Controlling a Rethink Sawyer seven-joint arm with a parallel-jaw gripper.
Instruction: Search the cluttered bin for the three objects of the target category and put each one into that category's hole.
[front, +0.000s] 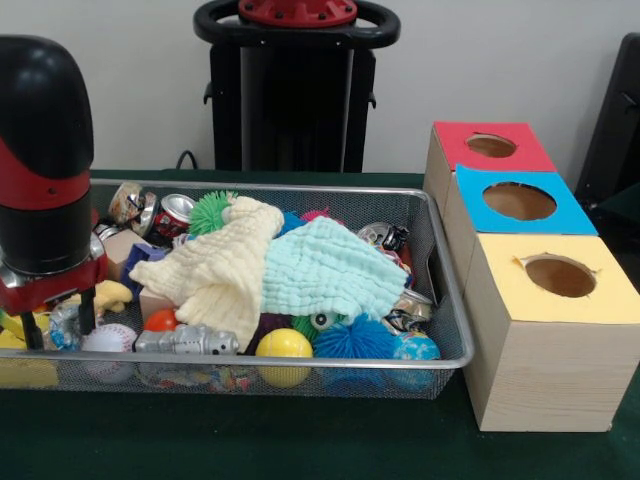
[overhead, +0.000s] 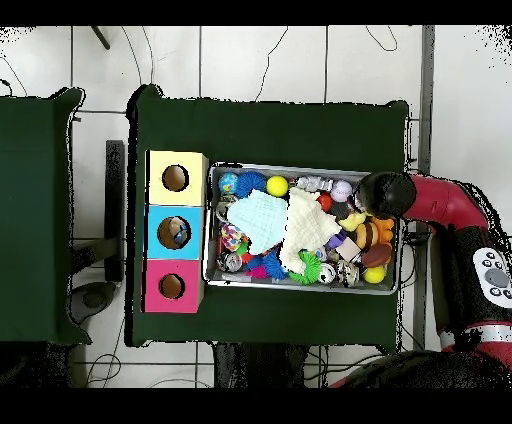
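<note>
A wire mesh bin (front: 440, 250) sits on the green table (front: 300, 440), filled with clutter. The red and black arm (front: 45, 160) hangs over the bin's left end in the front view. The gripper (front: 55, 320) dips among the toys there, its two dark fingers (front: 88, 308) standing apart with a crumpled silver-and-blue object between them. Just beside it lies a white baseball (front: 108, 338). A yellow cloth (front: 220, 270) and a pale green cloth (front: 325, 270) cover the middle of the heap. In front of them lie a grey toy robot (front: 185, 342), a yellow ball (front: 284, 344) and a blue spiky ball (front: 355, 340). A crushed can (front: 172, 215) rests near the back. Beside the bin's other end stand three wooden boxes, each with a round hole: red (front: 495, 148), blue (front: 520, 203) and yellow (front: 560, 280).
</note>
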